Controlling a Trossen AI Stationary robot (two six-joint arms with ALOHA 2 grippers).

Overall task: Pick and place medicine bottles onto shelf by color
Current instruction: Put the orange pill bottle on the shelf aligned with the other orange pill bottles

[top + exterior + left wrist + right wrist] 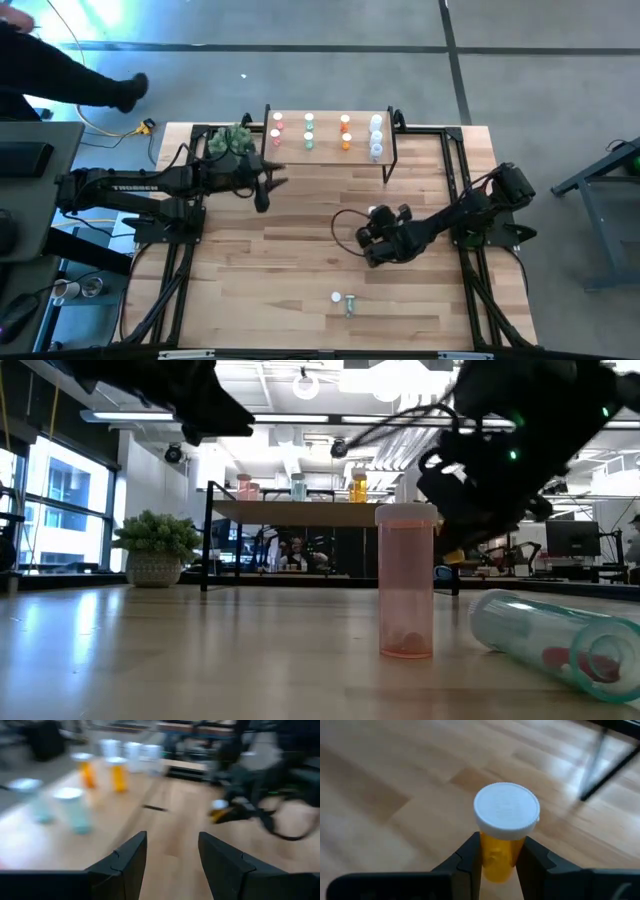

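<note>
Orange bottle (503, 837) between right claw (501, 855) fingers

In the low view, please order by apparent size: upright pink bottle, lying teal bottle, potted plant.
1. Upright pink translucent bottle
2. Lying teal translucent bottle, partly cut off
3. Green potted plant

The plant stands farther away, so its real size is unsure.

Overhead and table-level cameras share the shelf (330, 135); wrist cameras look close.

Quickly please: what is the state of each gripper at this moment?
Left gripper: open, holding nothing, near the shelf.
Right gripper: shut on an orange bottle.
</note>
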